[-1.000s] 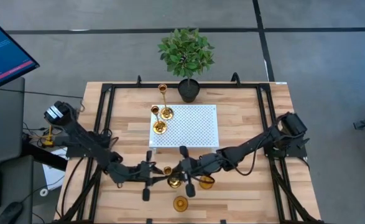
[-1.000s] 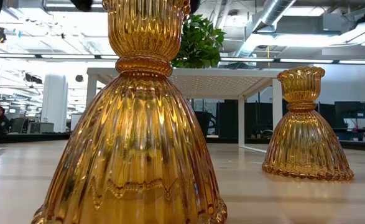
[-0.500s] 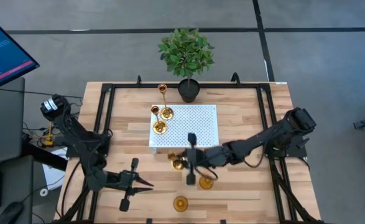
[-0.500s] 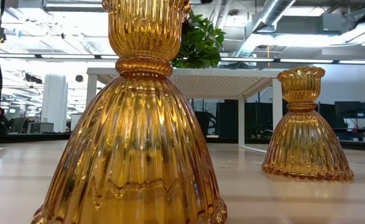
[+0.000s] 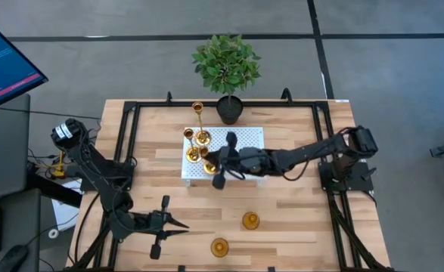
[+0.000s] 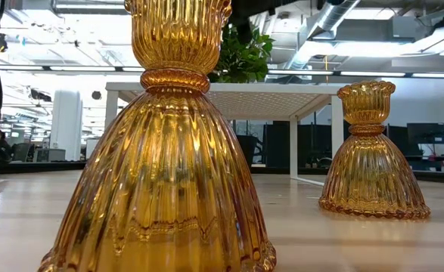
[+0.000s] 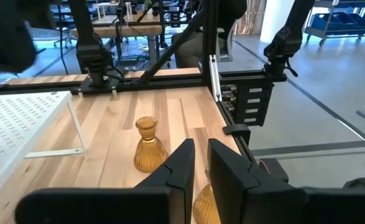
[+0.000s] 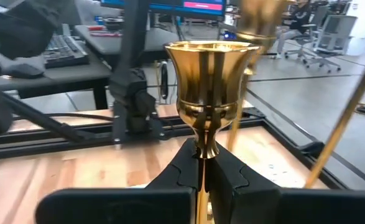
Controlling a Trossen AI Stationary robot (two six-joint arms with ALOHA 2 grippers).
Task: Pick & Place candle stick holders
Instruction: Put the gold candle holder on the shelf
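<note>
Carried onto the white board, right pincer clamps a brass holder; left pincer nearly closed.

No readable text anywhere. Monitor at high view's left edge shows blue screen with red bar, lines too small to read. No labels, brands, numbers legible.

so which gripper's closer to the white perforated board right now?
Right. The right gripper is over the white perforated board, shut on a brass holder. The left gripper hovers near the table's front-left, well off the board.
</note>
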